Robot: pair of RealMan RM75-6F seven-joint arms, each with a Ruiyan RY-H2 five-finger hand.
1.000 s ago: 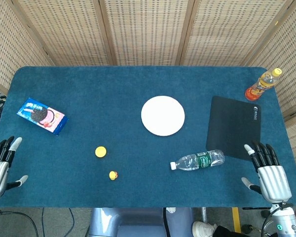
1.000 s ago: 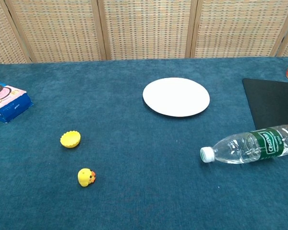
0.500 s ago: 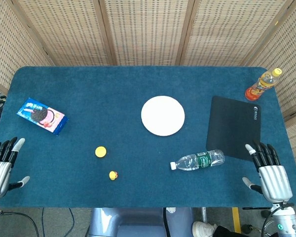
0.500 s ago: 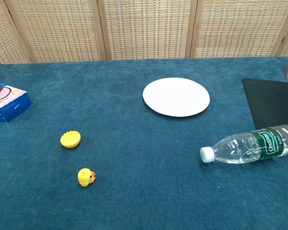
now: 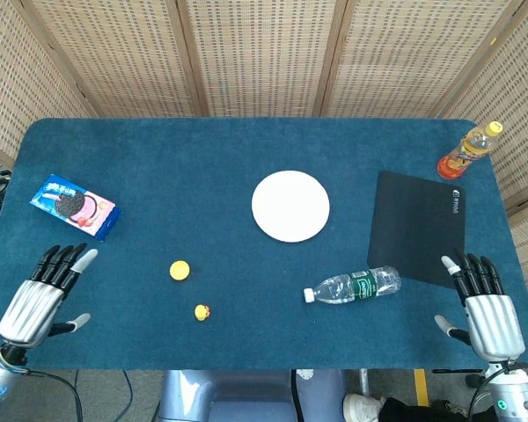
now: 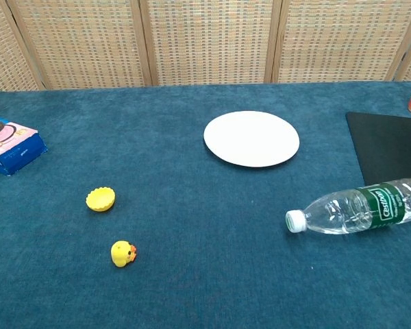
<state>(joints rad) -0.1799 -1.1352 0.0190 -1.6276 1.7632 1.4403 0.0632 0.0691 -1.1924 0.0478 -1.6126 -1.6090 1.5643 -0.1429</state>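
My left robot hand hovers released, fingers apart, near the cookie box. My right robot hand, also released, hovers near the water bottle above the surface.

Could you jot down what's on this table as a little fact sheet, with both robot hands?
left hand: open, holds nothing, nearest the cookie box
right hand: open, holds nothing, beside the black mat
water bottle: lying on its side, capped
plate: white, mid-table
yellow cap and toy duck: near the front
juice bottle: upright, far right corner
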